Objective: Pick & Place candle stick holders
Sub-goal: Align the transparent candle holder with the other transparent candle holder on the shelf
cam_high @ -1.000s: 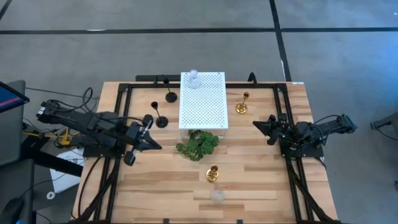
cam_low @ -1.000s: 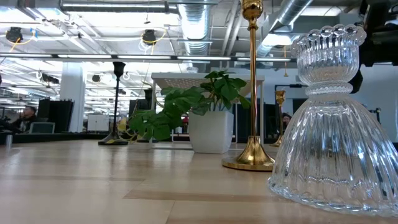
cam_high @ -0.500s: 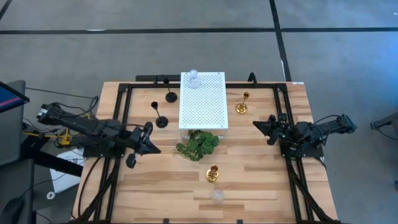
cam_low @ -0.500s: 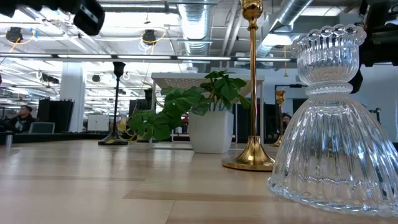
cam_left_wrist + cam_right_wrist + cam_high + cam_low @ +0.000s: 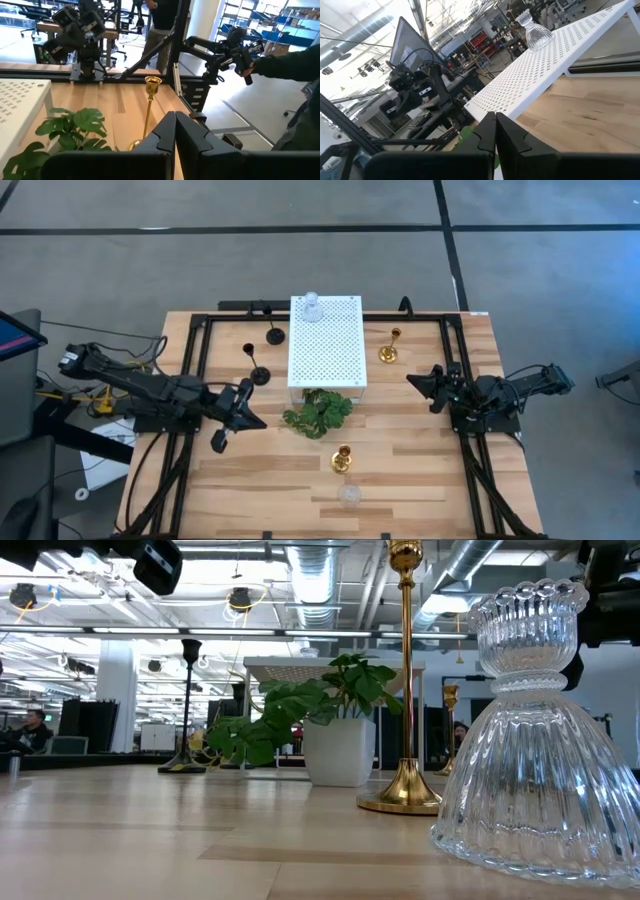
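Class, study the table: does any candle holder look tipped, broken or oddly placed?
Nothing stands out. The gold holders, black holders and glass holders all stand upright; one glass holder sits on the white perforated stand.

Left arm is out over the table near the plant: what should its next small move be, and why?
Probably open the left pincer and ease it toward the gold holder in front of the plant. Its fingers are shut and empty, the wrist view already faces that holder, and only one glass holder stands on the white perforated shelf.

Closed right claw (image 5: 495,131) faces glass holder (image 5: 535,31) on white shelf (image 5: 560,55)
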Motion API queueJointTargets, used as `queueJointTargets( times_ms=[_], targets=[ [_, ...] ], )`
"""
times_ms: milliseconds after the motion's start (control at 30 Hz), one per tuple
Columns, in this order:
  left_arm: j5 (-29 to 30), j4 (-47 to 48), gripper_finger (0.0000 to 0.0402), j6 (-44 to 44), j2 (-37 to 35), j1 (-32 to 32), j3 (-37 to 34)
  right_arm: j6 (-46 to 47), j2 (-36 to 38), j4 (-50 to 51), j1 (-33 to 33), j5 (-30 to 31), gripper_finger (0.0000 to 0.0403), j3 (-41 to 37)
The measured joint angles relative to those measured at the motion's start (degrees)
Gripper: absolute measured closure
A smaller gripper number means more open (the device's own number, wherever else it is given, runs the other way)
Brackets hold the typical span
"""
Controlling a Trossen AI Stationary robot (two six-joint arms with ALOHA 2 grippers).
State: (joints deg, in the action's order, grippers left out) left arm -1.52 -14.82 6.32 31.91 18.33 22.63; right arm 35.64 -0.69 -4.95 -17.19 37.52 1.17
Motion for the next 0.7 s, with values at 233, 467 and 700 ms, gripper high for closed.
queueJointTargets(
  times_ms=[233,467,700],
  targets=[
    [0.00,-0.83,0.0397,0.11,1.26,0.00,0.00,3.21,0.00,-0.15,-0.05,0.00,0.0403,0.00],
    [0.00,-2.10,0.0397,0.16,1.26,0.00,0.02,0.68,-1.17,-5.10,-2.75,-0.04,0.0403,0.91],
    [1.71,-2.41,0.0397,0.18,1.26,0.00,0.02,-9.43,-10.26,-5.36,-8.14,-0.09,0.0403,9.88]
  ],
)
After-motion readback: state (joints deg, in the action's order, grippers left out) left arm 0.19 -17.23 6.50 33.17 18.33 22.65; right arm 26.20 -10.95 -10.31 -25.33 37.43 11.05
